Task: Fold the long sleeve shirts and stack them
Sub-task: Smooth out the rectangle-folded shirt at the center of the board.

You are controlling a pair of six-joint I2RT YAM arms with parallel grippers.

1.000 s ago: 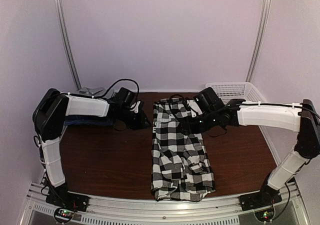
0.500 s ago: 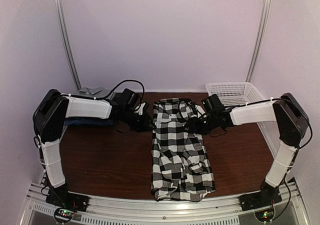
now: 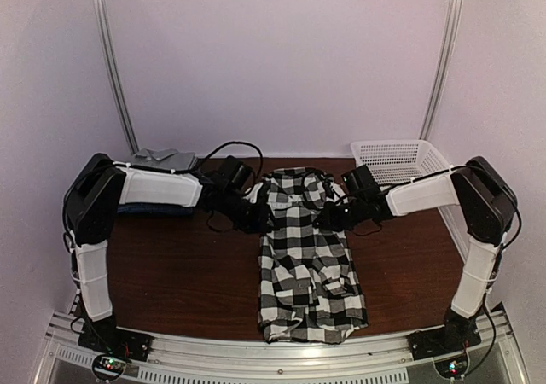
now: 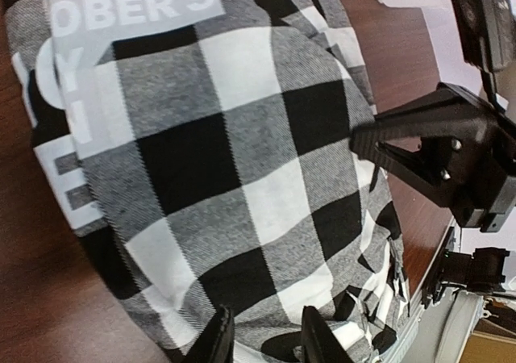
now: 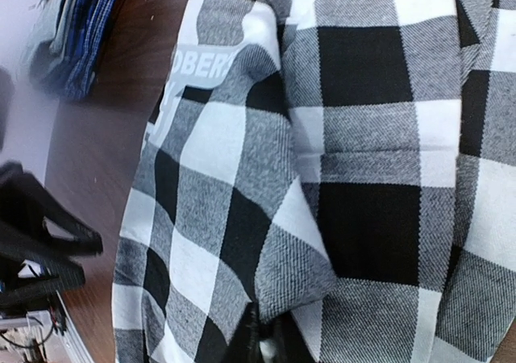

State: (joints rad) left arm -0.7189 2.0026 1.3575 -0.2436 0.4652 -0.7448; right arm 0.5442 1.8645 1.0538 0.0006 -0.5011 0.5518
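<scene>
A black-and-white plaid long sleeve shirt lies folded into a long strip down the middle of the table, collar end at the back. My left gripper sits at the shirt's upper left edge. In the left wrist view its fingers stand apart over the plaid cloth, open. My right gripper is at the upper right edge. The right wrist view shows it pinched shut on a raised fold of the plaid cloth. Across the shirt, the right gripper's black fingers appear in the left wrist view.
A white mesh basket stands at the back right. At the back left lie a grey folded shirt and a dark blue one, partly under my left arm. Dark wood table shows on both sides of the plaid shirt.
The left gripper has moved inward to the plaid shirt's upper left edge. The right gripper has lowered and closed on the cloth; the left gripper's opening is unchanged.
</scene>
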